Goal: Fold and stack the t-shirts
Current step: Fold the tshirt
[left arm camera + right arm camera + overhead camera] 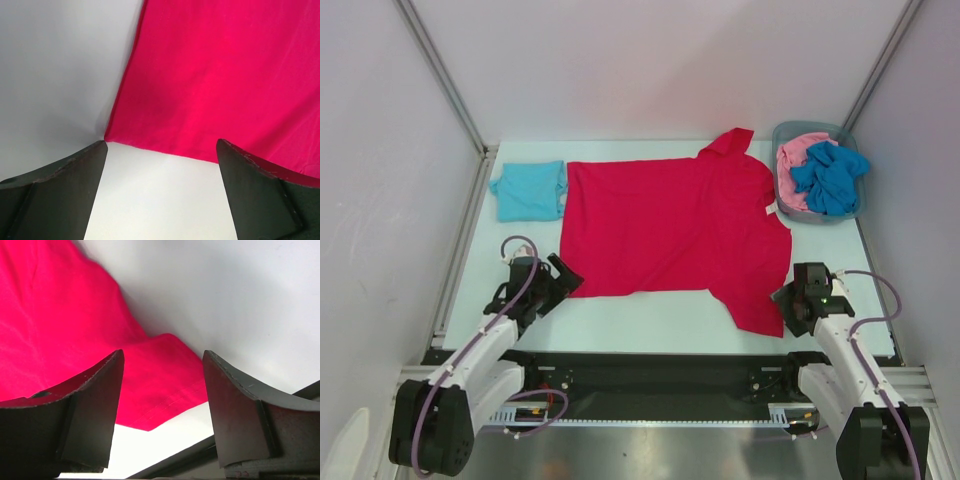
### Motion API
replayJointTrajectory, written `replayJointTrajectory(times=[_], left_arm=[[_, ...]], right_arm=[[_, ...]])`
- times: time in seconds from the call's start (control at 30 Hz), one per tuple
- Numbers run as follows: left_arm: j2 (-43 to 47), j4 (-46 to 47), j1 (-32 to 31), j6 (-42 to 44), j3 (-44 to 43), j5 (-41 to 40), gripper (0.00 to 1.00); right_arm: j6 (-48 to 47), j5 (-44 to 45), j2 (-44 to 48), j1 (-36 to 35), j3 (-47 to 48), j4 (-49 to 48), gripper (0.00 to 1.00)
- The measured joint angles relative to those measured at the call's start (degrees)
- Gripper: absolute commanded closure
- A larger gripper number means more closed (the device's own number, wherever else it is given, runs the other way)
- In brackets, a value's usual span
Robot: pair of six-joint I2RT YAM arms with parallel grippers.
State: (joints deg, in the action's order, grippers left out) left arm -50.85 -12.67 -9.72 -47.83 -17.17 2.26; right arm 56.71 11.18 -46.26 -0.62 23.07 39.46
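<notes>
A bright red t-shirt (670, 225) lies spread flat across the middle of the table, one sleeve toward the back (728, 145) and one toward the front right (757, 305). A folded light teal t-shirt (530, 190) lies at the back left. My left gripper (563, 277) stands open just off the red shirt's near left corner (107, 137), nothing between its fingers. My right gripper (783, 300) is open beside the near sleeve's hem (165, 410), which lies flat on the table below its fingers.
A grey plastic bin (785, 205) at the back right holds a crumpled pink shirt (800, 150) and a deeper blue one (832, 175). Metal frame posts rise at the back corners. A black rail (650, 375) runs along the table's near edge.
</notes>
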Motion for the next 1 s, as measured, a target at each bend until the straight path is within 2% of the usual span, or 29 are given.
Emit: replayJointTrajectory(times=[0.3, 0.53, 0.7, 0.8, 0.83, 0.9, 0.93, 1.0], left_arm=[[-8.2, 8.9, 0.0, -0.2, -1.2, 0.9, 0.0], [-10.2, 13.2, 0.0, -0.2, -1.3, 2.0, 0.0], [-10.3, 14.0, 0.0, -0.2, -1.0, 2.4, 0.07], [-10.3, 14.4, 0.0, -0.2, -0.5, 2.5, 0.15], [-10.3, 14.5, 0.0, -0.2, -0.4, 2.5, 0.18], [-10.1, 14.4, 0.0, -0.2, -0.2, 2.5, 0.25], [-10.1, 14.3, 0.0, -0.2, 0.0, 2.5, 0.27], [-9.7, 13.9, 0.0, -0.2, 0.3, 2.6, 0.4]], right_arm=[[-0.1, 0.7, -4.7, 0.0, 0.7, -1.5, 0.32], [-0.2, -0.7, -7.3, 0.0, 0.8, -6.5, 0.34], [-0.3, -1.6, -7.8, 0.0, 0.8, -8.7, 0.37], [-0.3, -2.3, -7.8, 0.0, 0.7, -8.9, 0.53], [-0.4, -2.5, -7.8, 0.2, 0.4, -8.9, 0.64], [-0.5, -3.1, -7.8, 0.8, 0.0, -8.9, 0.76], [-0.4, -3.3, -7.8, 1.0, -0.2, -8.9, 0.85], [-0.3, -3.5, -7.6, 1.3, -0.7, -8.9, 0.93]])
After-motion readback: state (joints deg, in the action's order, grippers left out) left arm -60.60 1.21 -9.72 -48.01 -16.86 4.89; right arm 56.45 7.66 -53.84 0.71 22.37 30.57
